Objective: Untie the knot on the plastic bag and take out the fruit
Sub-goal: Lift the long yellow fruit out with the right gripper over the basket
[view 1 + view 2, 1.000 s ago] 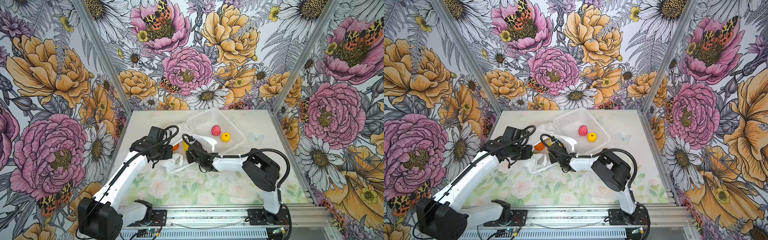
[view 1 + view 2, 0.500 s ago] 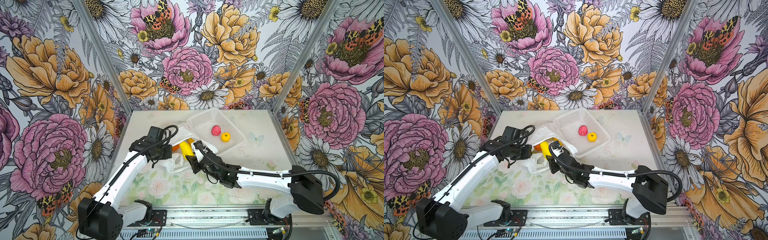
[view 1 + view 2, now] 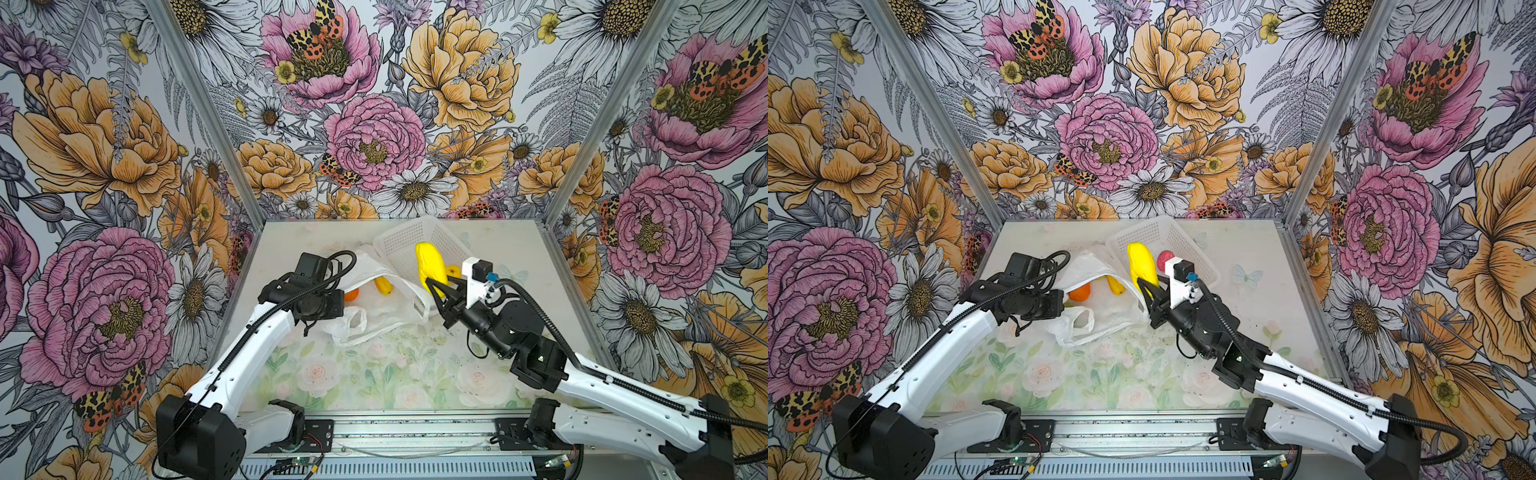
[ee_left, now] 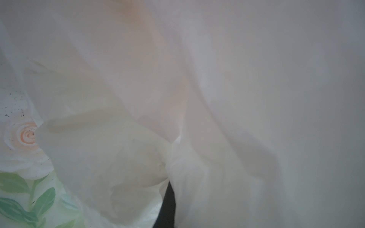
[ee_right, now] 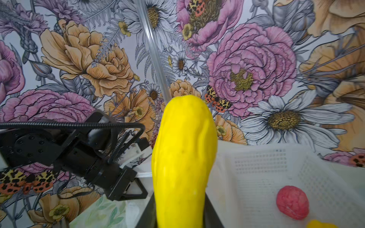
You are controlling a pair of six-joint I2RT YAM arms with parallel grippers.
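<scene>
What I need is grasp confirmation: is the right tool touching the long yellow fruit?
Touching. In the right wrist view the long yellow fruit stands between the right tool's dark jaws, both against its lower sides.

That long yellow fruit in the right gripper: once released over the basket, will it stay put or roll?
Likely rolls: the long yellow fruit looks smooth and rounded. The right gripper pinches only its lower end, so it may tip on release. The basket walls should contain it.
</scene>
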